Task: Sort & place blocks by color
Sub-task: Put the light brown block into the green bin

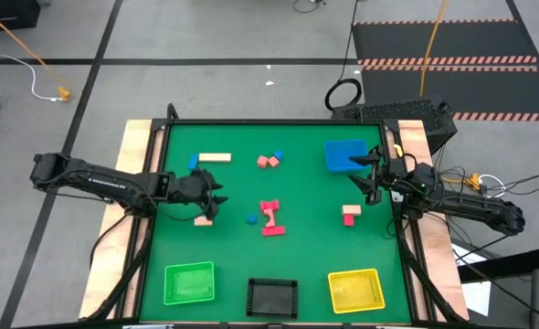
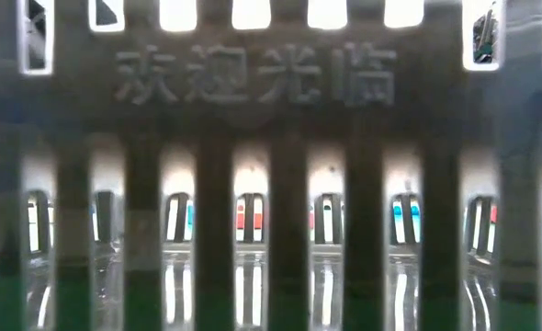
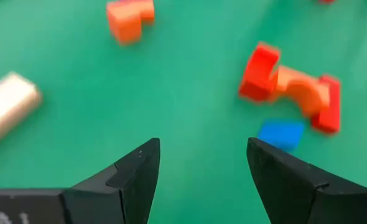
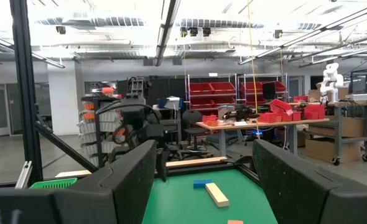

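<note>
Hovering at left centre of the mat (image 1: 306, 265), the left gripper (image 1: 216, 194) had its fingers spread and held nothing. The right gripper (image 1: 368, 171), also spread and empty, stood at right beside the blue tray (image 1: 343, 151). Blocks (image 1: 271, 217) lay scattered mid-mat; green tray (image 1: 189, 282), black tray (image 1: 271, 297) and yellow tray (image 1: 355, 290) lined the bottom edge.

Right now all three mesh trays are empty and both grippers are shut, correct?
Not quite. The green tray, black tray and yellow tray do look empty in the high view, but the grippers are open: each wrist view shows a clear gap between the fingers of the left gripper and right gripper.
</note>
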Motion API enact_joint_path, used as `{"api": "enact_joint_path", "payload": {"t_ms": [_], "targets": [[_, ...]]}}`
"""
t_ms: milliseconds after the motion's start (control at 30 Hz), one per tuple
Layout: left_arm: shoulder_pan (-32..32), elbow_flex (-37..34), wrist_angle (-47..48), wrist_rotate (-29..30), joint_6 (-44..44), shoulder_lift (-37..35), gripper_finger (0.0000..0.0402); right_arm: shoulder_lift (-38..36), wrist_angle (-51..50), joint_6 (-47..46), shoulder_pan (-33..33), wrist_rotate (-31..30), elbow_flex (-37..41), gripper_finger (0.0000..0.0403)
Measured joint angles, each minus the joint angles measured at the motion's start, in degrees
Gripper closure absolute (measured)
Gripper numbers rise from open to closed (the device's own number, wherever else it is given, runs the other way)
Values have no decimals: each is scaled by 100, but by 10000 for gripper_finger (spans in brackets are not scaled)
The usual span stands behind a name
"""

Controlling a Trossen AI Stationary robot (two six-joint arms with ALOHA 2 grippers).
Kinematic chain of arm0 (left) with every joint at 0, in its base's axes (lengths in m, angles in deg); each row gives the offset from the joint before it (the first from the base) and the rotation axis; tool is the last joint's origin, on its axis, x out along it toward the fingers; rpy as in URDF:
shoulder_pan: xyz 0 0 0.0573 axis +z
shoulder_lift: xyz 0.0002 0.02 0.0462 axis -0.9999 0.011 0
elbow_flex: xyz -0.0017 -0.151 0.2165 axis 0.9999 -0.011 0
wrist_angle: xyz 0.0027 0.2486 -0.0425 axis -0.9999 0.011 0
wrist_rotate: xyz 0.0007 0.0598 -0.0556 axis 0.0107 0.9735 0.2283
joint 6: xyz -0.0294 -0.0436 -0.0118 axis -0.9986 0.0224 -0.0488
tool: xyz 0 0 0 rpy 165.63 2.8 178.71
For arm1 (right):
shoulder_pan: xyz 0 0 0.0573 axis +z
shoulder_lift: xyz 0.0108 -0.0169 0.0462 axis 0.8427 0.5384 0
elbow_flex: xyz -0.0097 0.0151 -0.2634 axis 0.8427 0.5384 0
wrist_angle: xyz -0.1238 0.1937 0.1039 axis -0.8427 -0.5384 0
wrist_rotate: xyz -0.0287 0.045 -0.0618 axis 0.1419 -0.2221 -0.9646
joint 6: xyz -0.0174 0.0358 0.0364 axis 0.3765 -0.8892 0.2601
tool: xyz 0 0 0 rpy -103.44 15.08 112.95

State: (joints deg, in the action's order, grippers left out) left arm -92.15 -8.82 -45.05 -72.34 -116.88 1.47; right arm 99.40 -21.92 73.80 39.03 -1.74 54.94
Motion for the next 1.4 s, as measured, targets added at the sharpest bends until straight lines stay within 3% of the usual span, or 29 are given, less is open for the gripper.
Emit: {"api": "enact_joint_path", "payload": {"t_ms": [233,467,700,900,1400], "targets": [[-631,0,1130,-347,-402,0,160,0,0,1,-2,2,0,145],[-1189,0,1733,-308,-655,39,155,-1,1,0,0,2,0,145],[-1713,0,1867,-282,-1009,42,86,0,1,1,-2,1,1,145],[-1964,0,2162,95,-695,42,37,-2,2,0,0,2,0,145],[-2067,-391,1851,179,-767,44,87,-1,1,1,-1,2,1,145]]}}
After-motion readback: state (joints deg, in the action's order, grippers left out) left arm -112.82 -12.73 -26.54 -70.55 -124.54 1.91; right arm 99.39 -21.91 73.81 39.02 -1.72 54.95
